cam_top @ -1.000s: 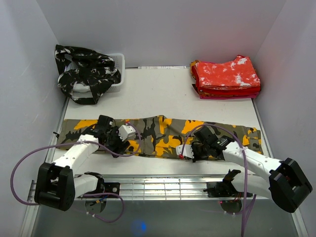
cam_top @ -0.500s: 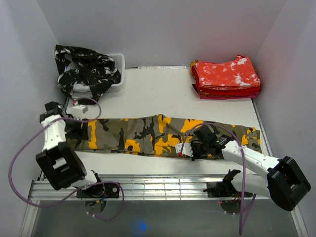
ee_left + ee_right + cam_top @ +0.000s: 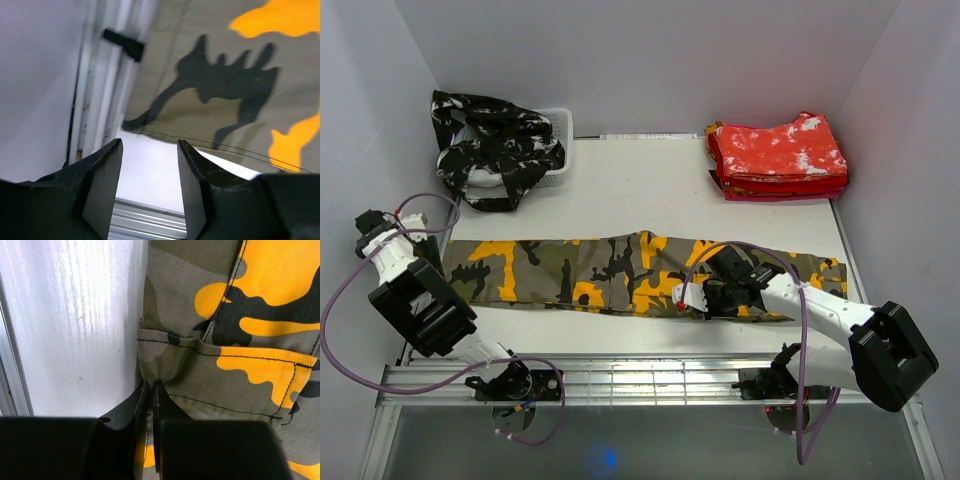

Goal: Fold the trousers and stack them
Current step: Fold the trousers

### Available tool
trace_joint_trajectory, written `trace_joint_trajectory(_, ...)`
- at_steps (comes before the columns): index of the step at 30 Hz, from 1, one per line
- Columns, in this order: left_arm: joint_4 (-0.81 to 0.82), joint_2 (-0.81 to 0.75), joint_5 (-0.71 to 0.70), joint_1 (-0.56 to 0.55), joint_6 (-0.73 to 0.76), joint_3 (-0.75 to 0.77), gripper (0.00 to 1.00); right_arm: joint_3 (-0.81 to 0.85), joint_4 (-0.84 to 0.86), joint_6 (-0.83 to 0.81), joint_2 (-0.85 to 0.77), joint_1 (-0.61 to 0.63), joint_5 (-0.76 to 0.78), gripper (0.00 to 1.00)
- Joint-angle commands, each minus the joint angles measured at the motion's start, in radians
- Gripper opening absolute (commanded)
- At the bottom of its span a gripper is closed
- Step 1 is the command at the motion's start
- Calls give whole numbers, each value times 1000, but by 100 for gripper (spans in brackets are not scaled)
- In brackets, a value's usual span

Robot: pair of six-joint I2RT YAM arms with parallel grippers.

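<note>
One spread trousers (image 3: 620, 268) (olive), one basket (image 3: 563, 140)

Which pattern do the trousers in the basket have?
Black-and-white camouflage trousers; best seen in the top external view.

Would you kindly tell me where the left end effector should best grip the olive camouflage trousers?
Probably the hem corner at the olive trousers' left end, approached from the table's left edge: the cloth lies flat, offering only edges, and the open left end effector sits beside that corner. The right end effector pinches the near edge.

Black-and-white trousers (image 3: 495, 145) hide most of the basket (image 3: 563, 140); olive trousers (image 3: 225, 75) overrun the left wrist view's edges.
</note>
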Motion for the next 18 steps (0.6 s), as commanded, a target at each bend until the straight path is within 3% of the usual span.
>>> trace_joint_trajectory(1, 50, 22, -56, 68, -60, -27, 60, 15, -55, 17, 23, -9, 28, 8)
trace_joint_trajectory(6, 68, 105, -31, 120, -113, -45, 61, 26, -63, 21, 35, -9, 27, 8)
trace_joint_trajectory(18, 168, 164, 138, 123, -206, -131, 58, 34, -90, 20, 35, -7, 42, 8)
